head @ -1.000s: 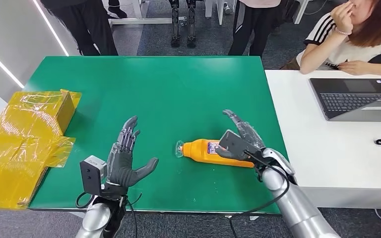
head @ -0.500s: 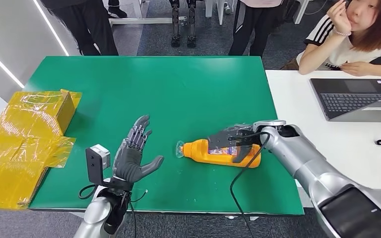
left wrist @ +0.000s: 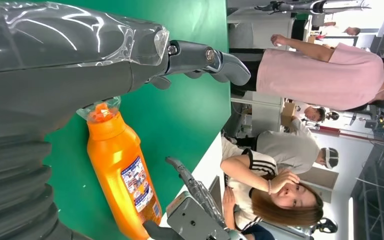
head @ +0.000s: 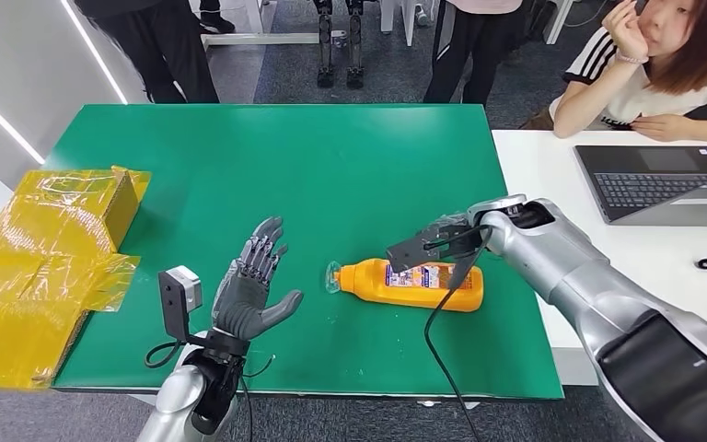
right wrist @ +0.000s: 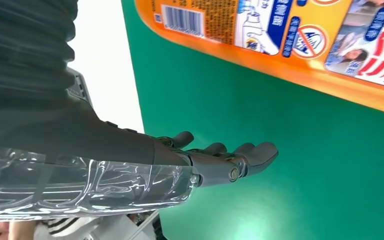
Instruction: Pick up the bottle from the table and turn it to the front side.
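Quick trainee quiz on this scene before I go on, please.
1. True or false: the bottle stands upright on the table.
2. Which hand is nearer the bottle? A. left hand B. right hand
3. Fill in: the bottle's cap points toward the robot's ___ hand.
Key: 1 false, it lies on its side. 2 B. 3 left; the left hand waits open beside the cap.

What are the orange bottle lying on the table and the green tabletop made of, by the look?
Orange bottle: likely glossy opaque plastic, with highlights along its side, a printed paper or film label, and a clear cap. Green tabletop: smooth matte sheet, probably laminate or a mat; the sheen is soft and no weave shows.
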